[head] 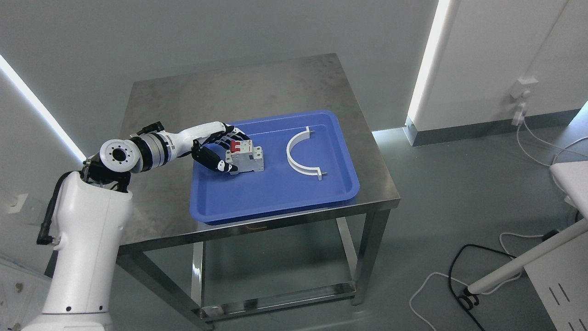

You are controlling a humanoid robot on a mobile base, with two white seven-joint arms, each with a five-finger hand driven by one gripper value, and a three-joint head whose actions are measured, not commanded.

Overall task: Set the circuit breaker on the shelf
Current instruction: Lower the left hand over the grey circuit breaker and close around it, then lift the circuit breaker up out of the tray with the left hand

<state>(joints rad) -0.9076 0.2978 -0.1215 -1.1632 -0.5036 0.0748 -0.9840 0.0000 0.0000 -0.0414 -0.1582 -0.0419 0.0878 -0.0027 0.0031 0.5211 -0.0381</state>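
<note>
Left hand (223,151): fingers wrapped around circuit breaker (246,158), its left face hidden behind them. White curved bracket (301,154) lies to the hand's right in the same blue tray (275,202), apart from it

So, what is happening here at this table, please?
The robot's left hand reaches into the blue tray on the steel table, and its fingers are closing around the circuit breaker. The breaker appears to sit in the tray, not yet lifted. A white curved clamp lies beside it, untouched. No shelf is visible, and the right arm is out of view.
</note>
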